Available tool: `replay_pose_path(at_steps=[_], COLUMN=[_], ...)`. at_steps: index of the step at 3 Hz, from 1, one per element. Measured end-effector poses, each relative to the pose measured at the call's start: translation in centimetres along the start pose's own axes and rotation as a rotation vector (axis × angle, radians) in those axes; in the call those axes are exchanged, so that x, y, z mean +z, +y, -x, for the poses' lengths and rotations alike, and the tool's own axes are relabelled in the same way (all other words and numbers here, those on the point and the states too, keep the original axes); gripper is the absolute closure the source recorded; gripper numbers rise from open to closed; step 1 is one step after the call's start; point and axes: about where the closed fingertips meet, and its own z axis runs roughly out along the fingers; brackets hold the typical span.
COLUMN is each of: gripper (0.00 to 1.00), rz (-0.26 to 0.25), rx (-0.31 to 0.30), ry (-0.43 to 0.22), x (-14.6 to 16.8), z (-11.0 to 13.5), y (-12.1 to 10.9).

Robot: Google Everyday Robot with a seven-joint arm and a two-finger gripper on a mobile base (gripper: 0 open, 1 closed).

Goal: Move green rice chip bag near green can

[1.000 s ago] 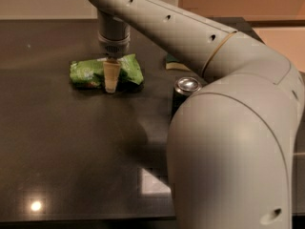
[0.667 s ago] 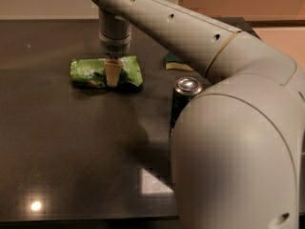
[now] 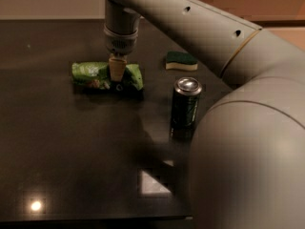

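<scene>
I am over a dark, shiny table (image 3: 62, 147). It is almost black and it shines like glass. A small round spot of light (image 3: 35, 205) glows near its front edge. A pale patch of light (image 3: 152, 183) sits on it too, closer to my big gray arm (image 3: 200, 23). Behind the table there is a pale wall (image 3: 47, 1), and off to one side a brown-orange wall (image 3: 248, 1).

My gripper (image 3: 116, 71) points straight down onto the middle of the green rice chip bag (image 3: 90, 74). A tan part of it stands in front of the bag. My jaws are almost closed, but I cannot tell if I have hold of the bag.

The bag is bright green and crinkly, and it lies flat on the table. It has white and brown print, but I cannot read any words on it.

The green can (image 3: 186, 104) stands upright, apart from the bag and closer to the front of the table. Its top is shiny silver. It has pale green marks on the side that I cannot read.

A sponge (image 3: 181, 60) lies farther back, behind the can, with its dark green side up and yellow underneath.
</scene>
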Motion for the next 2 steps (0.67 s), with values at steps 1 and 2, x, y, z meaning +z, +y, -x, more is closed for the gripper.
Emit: replay_pose_path(at_steps=[1,2], gripper=[1.0,1.0], rz=[0.021,0.043], rx=[0.012,0.034], ry=[0.0,0.0], x=[-1.8,-3.2], z=[-1.8,-3.9], y=[1.6,3.4])
